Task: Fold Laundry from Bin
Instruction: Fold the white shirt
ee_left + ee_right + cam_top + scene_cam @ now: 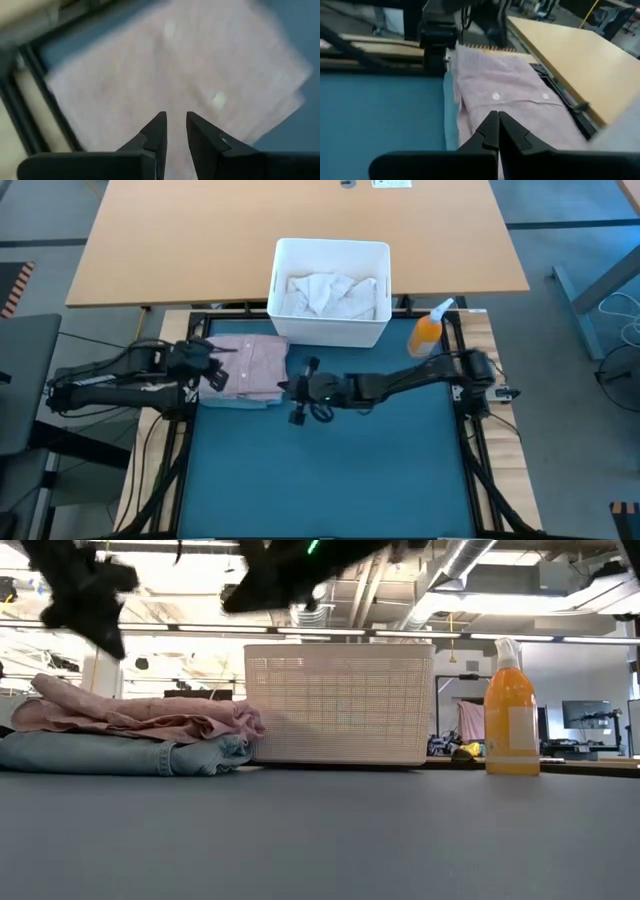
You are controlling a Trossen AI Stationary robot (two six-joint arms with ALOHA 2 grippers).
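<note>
Pink shirt point(250, 366): folded; lies on top of the folded jeans point(120, 753), just left of the bin and slightly nearer the arms; buttons show on its upper face
Jeans: light blue denim; flat on the teal mat point(340, 470); an edge peeks out beneath the shirt
White cloth point(330, 293): crumpled inside the bin
Bin point(330, 330): white tub at the mat's far edge on the bench point(180, 250)
Left gripper point(174, 131): above the shirt's outer side, left of the bin; fingers point(156, 131) a narrow gap apart, holding nothing
Right gripper point(498, 127): over the shirt's edge nearest the bin; fingers pressed together, empty
Orange spray bottle point(428, 332): upright, just right of the bin
</note>
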